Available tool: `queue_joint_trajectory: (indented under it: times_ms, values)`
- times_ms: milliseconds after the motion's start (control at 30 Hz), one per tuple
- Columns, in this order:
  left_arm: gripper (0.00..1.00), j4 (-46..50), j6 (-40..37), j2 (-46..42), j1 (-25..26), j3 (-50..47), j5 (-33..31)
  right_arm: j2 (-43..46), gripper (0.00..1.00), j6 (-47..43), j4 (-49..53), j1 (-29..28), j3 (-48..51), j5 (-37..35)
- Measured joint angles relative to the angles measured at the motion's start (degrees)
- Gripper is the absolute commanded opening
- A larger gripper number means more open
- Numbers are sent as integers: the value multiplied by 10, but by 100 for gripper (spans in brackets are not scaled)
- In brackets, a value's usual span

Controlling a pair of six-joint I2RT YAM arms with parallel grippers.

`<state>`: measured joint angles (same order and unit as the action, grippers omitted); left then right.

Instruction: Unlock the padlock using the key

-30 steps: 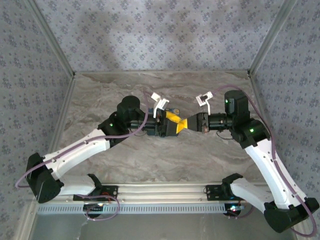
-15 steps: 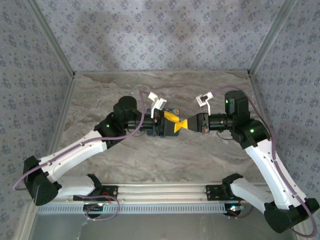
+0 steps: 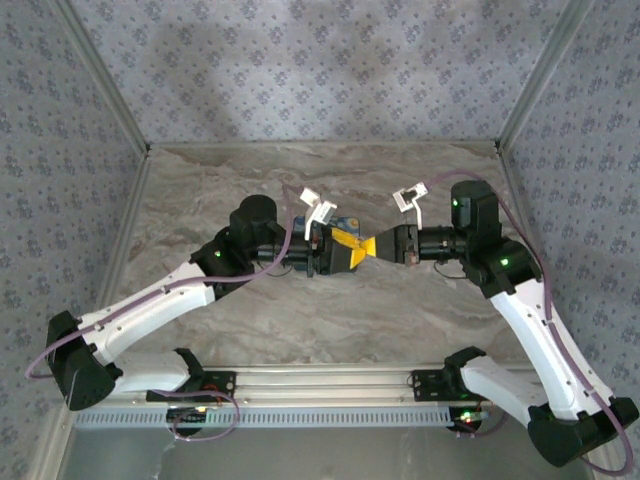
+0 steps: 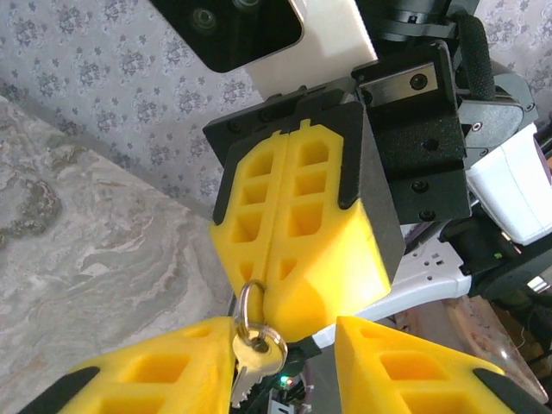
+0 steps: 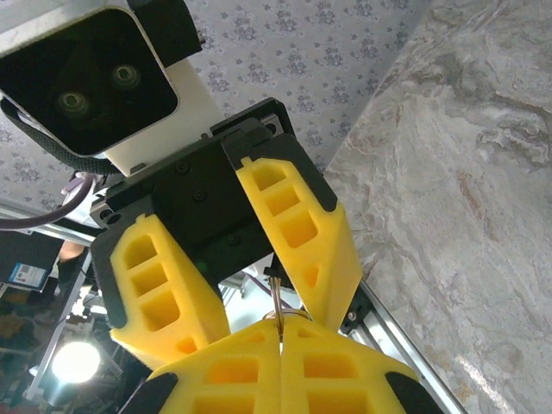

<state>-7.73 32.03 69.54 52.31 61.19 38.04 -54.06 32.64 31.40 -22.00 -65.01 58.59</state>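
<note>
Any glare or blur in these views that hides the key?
Right wrist view: a lamp flares bottom left, background soft, key ring readable. Left wrist view: key in focus, evenly lit. Top view: soft shadows on the back wall, no glare.

Over the middle of the table (image 3: pixel 330 320) the left gripper (image 3: pixel 348 250) and the right gripper (image 3: pixel 380 246) meet tip to tip, the left one on the left. The key ring (image 4: pixel 248 304) sits at the tips of the right gripper. The key (image 4: pixel 256 355) hangs from it between the two fingers of the left gripper. Both arm bases stand on the rail (image 3: pixel 330 380) at the near edge.
</note>
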Motion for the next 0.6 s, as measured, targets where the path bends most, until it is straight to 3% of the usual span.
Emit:
queue_joint_trajectory:
  times_ms: [333,400,467,533,600]
  values:
    - [9,3,-6,-2,0,-2,-12,2,0,0,0,8,1,4]
    - [9,9,-6,-2,0,-3,-15,5,0,2,-2,11,2,5]
    - [16,13,-7,-2,0,-3,-17,7,0,2,-1,11,3,7]
    - [31,13,-8,-2,0,-3,-17,8,0,2,-1,11,3,9]
    - [40,16,-9,-2,0,-5,-19,8,0,2,-2,11,3,9]
